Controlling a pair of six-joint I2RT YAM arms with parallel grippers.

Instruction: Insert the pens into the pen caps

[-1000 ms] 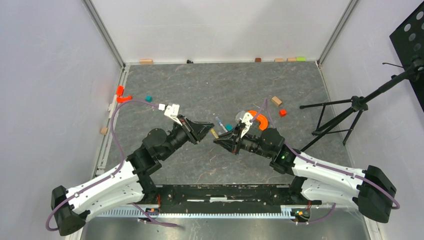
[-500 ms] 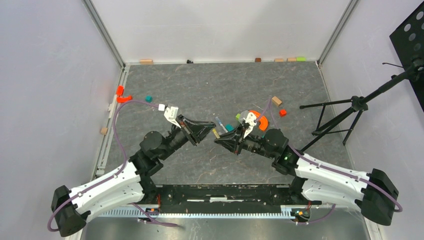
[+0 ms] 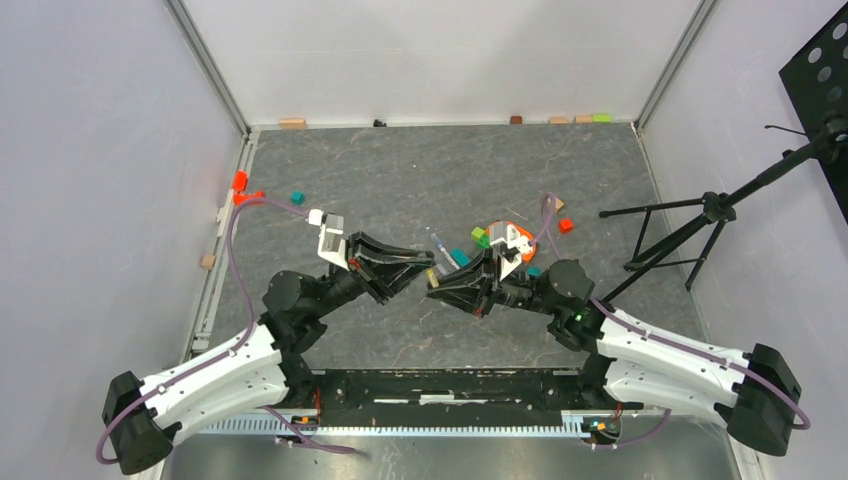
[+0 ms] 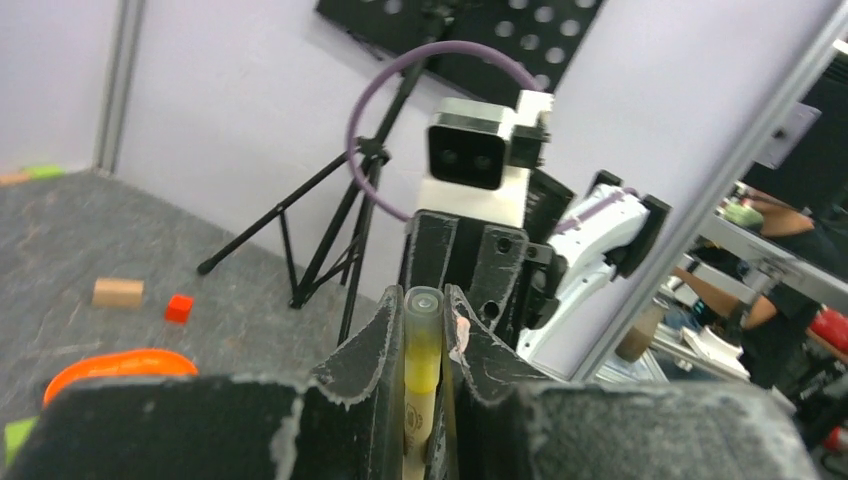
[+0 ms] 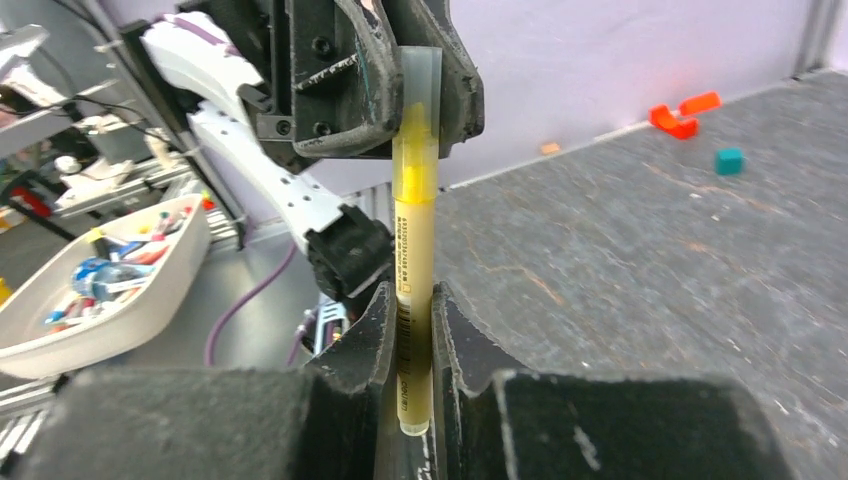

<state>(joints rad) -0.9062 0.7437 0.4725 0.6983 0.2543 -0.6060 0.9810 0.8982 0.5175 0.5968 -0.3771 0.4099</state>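
Right gripper: fingers closed on the lower barrel of the yellow pen. Left gripper: fingers closed on the pen's other end, where a clear cap covers the yellow tip. The pen is held off the table, bridging the two grippers tip to tip. Whether the cap is fully seated cannot be told.

Second pen, white with blue ends: lying on the table just beyond the grippers, uncapped as far as can be seen.

Risks, by judgement: if the two grippers are slightly out of line, further push could cock the cap or bend the pen. The barrel could also slide through the right fingers, leaving the cap loose.

Change in the last second: the fingertips were already close and still have the pen between them. Both wrists have risen.
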